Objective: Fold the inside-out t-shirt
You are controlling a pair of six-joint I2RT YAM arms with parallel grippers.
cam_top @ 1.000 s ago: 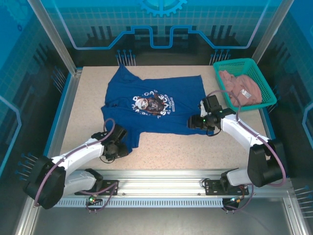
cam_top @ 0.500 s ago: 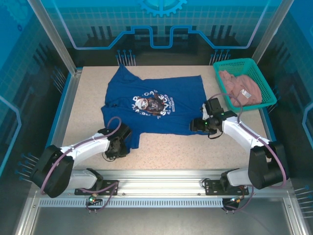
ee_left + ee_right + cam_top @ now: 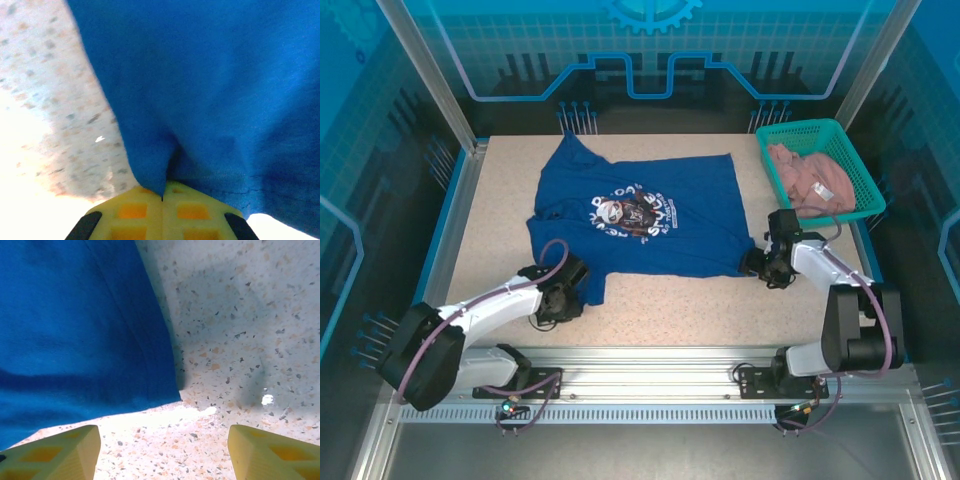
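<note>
Wrist view shows left end effector (image 3: 161, 194) pinching t-shirt (image 3: 210, 90).

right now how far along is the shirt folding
Done: the t-shirt lies spread flat on the table, graphic up. In hand: the left claw is shut on its near-left edge; the right claw is open beside the near-right corner, gripping nothing. Left: every fold; none shows yet.
</note>
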